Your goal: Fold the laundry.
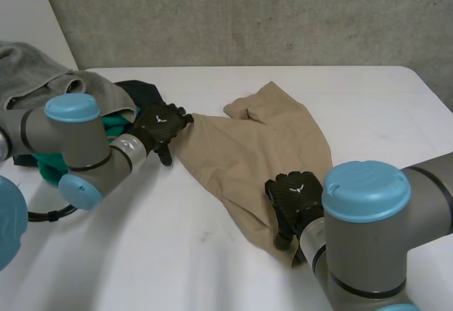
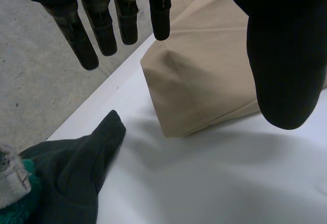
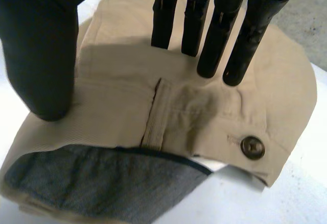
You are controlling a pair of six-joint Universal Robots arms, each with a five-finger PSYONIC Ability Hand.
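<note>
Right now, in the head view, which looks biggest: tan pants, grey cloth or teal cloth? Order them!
1. Tan pants
2. Grey cloth, partly out of view
3. Teal cloth, smallest showing, but the left arm hides part

A white table (image 1: 177, 254) with a rounded far corner stands against a rough, mottled grey concrete wall (image 1: 248, 13), beside which a smooth pale panel (image 1: 28, 6) rises, all evenly lit.

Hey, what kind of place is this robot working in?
Probably a lab or test workspace, not a home: bare concrete wall, plain white table, a laundry pile beside tan trousers.
</note>
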